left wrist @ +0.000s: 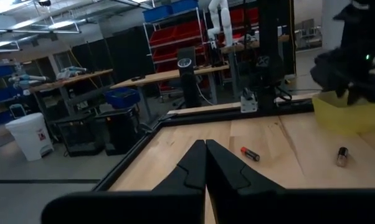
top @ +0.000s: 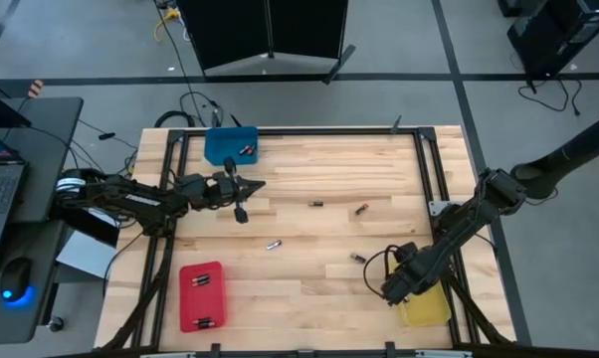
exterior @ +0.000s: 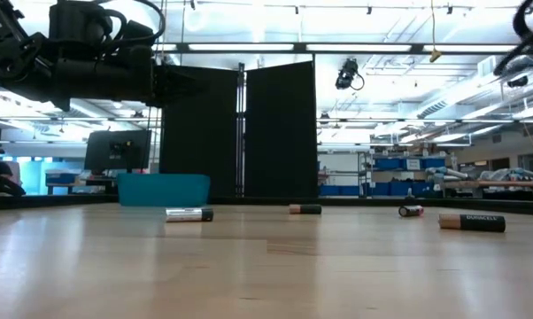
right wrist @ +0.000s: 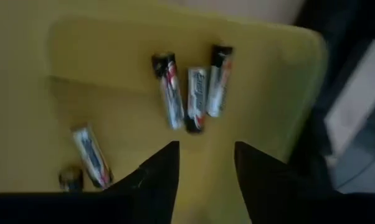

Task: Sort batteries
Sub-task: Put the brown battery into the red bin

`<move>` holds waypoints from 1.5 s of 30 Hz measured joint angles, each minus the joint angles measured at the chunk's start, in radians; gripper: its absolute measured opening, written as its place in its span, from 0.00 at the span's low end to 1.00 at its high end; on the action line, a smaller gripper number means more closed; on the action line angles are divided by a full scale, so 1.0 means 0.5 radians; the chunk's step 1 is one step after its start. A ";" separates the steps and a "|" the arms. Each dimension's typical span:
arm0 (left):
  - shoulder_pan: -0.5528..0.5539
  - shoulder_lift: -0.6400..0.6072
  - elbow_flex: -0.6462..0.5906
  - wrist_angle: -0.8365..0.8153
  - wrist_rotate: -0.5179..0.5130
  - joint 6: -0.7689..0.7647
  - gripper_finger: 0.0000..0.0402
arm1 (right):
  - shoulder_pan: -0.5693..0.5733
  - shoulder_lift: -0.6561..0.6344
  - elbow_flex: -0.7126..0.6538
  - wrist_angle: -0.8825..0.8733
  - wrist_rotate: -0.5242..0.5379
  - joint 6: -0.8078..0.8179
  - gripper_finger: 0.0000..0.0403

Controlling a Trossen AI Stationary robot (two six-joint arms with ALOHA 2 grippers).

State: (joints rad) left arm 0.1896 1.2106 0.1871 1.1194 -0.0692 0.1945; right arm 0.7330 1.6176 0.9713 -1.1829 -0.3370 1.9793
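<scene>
Four small cylindrical batteries lie loose mid-table. The released right gripper hovers over the yellow plastic tray holding five silvery batteries. The left gripper is clenched, empty.

From my station I can read only one clear word: DURACELL, printed along the side of the black and copper battery lying on the wooden table in the low view. The printing on the batteries in the yellow tray is too blurred to read.
</scene>
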 joint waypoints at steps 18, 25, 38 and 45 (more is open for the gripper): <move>-0.033 0.068 0.612 -1.395 0.548 -0.060 0.01 | -0.521 -0.100 0.431 -0.243 1.084 -1.419 0.04; -0.086 0.337 0.770 -1.396 0.635 -0.084 0.01 | -0.816 -0.216 0.051 0.622 0.970 -2.115 0.02; -0.172 0.837 0.950 -1.321 0.670 -0.155 0.01 | -0.689 -0.260 -0.234 1.076 0.779 -2.163 0.08; -0.176 0.866 0.962 -1.141 0.613 -0.141 0.01 | -0.548 -0.240 -0.279 1.275 0.902 -2.001 0.23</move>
State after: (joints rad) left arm 0.1017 1.6438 0.6682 0.5491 0.2371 0.1242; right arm 0.4591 1.4977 0.8317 -0.5453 0.1140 0.9790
